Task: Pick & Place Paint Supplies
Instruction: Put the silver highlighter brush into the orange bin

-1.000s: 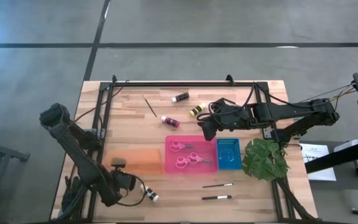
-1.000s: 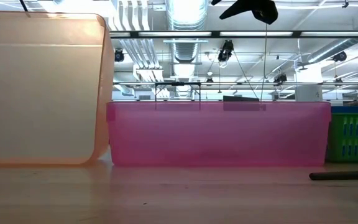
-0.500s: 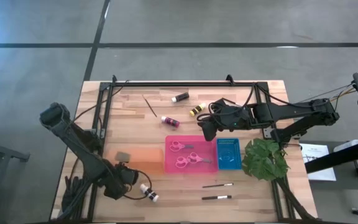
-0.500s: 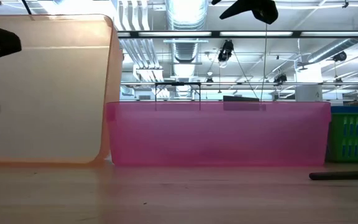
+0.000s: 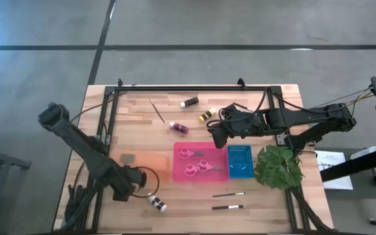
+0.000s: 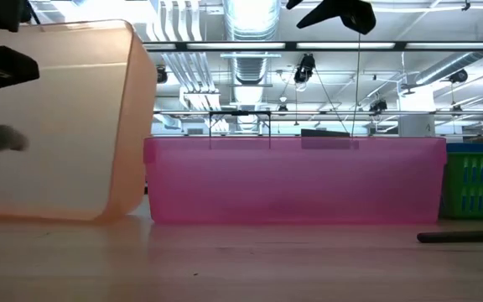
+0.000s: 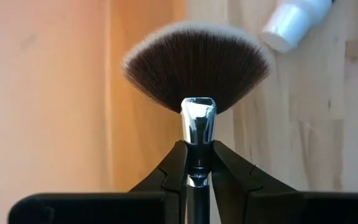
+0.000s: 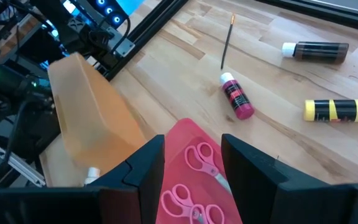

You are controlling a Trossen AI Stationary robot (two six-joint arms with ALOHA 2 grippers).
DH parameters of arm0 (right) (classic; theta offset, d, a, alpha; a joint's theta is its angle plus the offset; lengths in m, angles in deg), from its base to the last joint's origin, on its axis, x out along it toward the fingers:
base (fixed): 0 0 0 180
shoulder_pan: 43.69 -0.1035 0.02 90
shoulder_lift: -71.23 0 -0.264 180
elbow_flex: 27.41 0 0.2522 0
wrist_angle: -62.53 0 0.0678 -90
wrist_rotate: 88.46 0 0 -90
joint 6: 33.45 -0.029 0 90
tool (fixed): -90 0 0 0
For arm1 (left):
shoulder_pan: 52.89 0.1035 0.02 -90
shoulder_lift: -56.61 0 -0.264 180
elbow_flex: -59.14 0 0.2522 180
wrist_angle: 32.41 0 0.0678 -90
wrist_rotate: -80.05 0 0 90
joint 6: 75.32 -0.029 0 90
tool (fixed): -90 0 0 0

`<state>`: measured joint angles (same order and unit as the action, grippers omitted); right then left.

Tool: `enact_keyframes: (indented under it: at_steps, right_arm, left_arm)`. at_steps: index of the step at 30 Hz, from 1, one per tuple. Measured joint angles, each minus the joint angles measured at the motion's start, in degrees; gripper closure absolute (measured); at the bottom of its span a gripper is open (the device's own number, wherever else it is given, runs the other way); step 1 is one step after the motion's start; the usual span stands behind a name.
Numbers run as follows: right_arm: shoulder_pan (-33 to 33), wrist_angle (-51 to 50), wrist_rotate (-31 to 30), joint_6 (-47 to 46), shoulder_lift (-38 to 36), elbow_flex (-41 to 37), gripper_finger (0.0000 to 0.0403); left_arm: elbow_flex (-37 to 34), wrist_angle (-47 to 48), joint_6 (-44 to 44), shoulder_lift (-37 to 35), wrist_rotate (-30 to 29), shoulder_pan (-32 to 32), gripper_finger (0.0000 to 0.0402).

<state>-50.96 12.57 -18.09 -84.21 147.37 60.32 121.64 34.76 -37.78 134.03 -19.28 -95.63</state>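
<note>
Fan brush (image 7: 197, 73), soft dark bristles, chrome ferrule, translucent orange bin (image 7: 48, 93)

Free room and obstacles on the light wooden table (image 5: 142, 134). A tall bin and two low trays sit in a row at centre: translucent orange bin (image 5: 150, 166), pink plastic tray (image 5: 181, 171), blue mesh tray (image 5: 241, 171). A green leafy plant (image 5: 278, 167) blocks the right side. Open wood lies between the trays and the far-edge white-capped bottle (image 5: 188, 102), and along the near edge around two dark-handled brushes (image 5: 228, 194).
</note>
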Motion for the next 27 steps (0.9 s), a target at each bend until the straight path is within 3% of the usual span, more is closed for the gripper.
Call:
enact_keyframes:
  at_steps: [7, 14, 27]
  right_arm:
    - [0.00, 0.17, -0.05, -0.58, 0.00, -0.89, 0.0246]
    - [0.00, 0.37, -0.01, -1.38, 0.00, -1.24, 0.0246]
    - [-0.02, 0.48, 0.16, -1.77, 0.04, -2.22, 0.0246]
  left_arm:
    - [-3.31, -3.37, -0.12, -5.76, 1.00, 3.76, 0.0346]
    - [-4.86, -9.56, -4.37, -5.59, 7.26, 3.91, 0.0346]
    - [-4.51, -17.77, -4.22, -2.52, 11.88, -3.09, 0.0346]
